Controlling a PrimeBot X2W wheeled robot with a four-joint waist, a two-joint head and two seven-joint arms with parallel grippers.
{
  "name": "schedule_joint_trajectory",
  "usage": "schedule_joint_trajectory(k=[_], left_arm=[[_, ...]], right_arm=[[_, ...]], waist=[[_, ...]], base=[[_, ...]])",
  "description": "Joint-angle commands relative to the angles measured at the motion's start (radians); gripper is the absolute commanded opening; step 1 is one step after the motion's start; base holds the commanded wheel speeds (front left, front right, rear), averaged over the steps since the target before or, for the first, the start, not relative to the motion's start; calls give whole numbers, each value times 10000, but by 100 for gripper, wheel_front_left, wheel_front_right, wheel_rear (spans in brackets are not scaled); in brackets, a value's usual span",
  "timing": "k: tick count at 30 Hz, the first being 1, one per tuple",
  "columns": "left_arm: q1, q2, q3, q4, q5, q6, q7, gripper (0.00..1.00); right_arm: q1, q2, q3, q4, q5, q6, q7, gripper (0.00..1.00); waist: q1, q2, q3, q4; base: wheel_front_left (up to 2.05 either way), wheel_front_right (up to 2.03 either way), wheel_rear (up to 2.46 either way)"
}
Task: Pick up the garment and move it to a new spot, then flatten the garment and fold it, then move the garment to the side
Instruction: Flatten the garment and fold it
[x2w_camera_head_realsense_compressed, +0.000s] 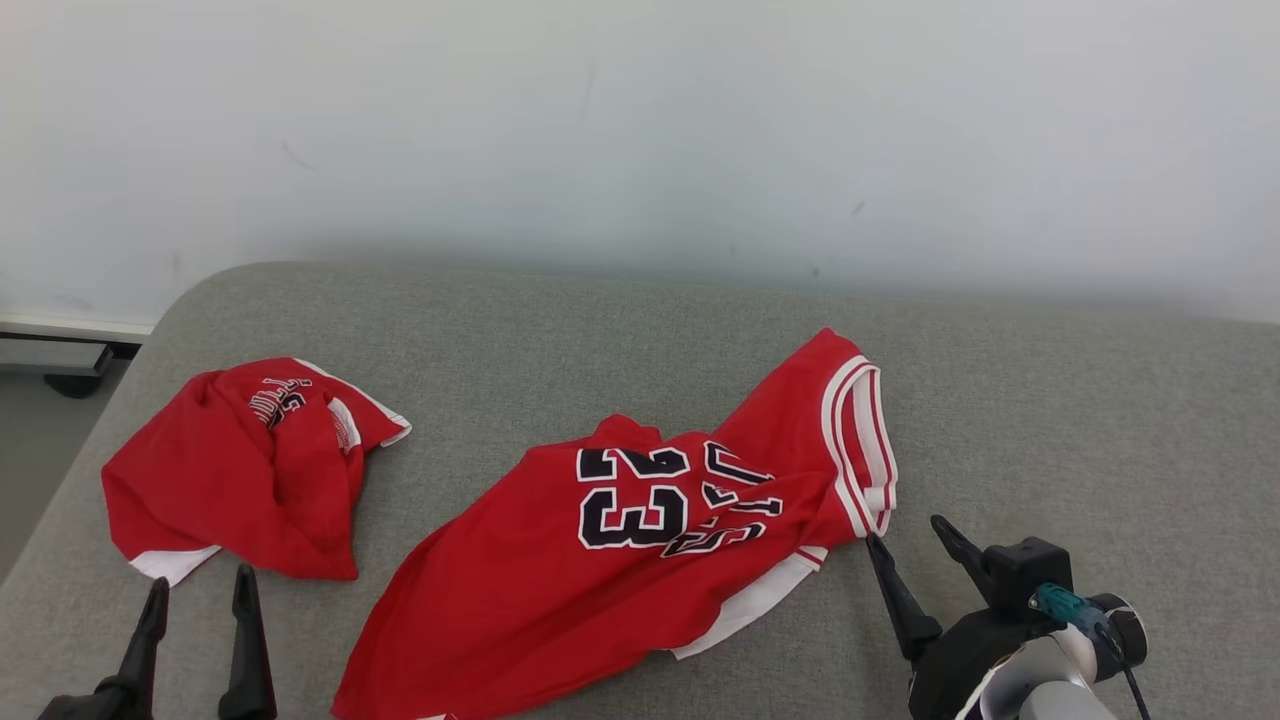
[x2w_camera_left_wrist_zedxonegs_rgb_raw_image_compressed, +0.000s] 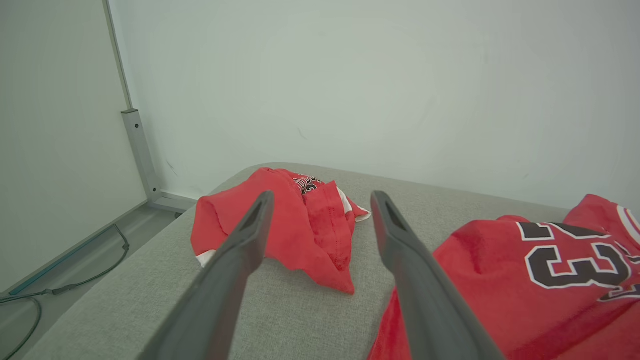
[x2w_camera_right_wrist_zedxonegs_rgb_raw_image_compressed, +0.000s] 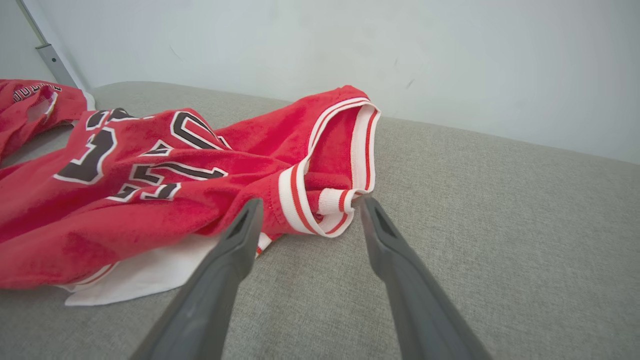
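Two red garments lie on one grey padded surface (x2w_camera_head_realsense_compressed: 1050, 420).

- Largest item: the number 23 jersey (x2w_camera_head_realsense_compressed: 600, 560), rumpled at centre, with its striped armhole trim just beside my right gripper (x2w_camera_head_realsense_compressed: 905, 532).
- Smaller item: a crumpled red garment (x2w_camera_head_realsense_compressed: 240, 470) at the far left, near my left gripper (x2w_camera_head_realsense_compressed: 200, 580).
- Both grippers: fingers spread, holding nothing, poised at the near edge.
- Status, as I judge it: nothing is picked up yet. I take the jersey as the target. Lifting, relocating, flattening, folding and setting aside are all left to do.

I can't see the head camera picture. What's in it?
A rumpled red jersey numbered 23 lies on a grey padded surface, a crumpled red garment to its left. The left gripper and right gripper are open.
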Motion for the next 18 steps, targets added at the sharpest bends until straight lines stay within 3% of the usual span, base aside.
schedule_joint_trajectory(k=[1,8,18], left_arm=[[25,64,52,-55,-79,41,-60,100],[-27,-78,-120,-140,-155,-37,-77,100],[-92,-232,-360,-186,-225,-74,-75,100]], right_arm=[[-122,-107,46,52,-67,-3,40,100],[-763,-437,652,857,-322,-3,480,100],[-2004,-742,1738,3106,96,-3,528,100]], waist=[[0,0,-20,27],[0,0,-97,238],[0,0,-132,891]], base=[[0,0,0],[0,0,0],[0,0,0]])
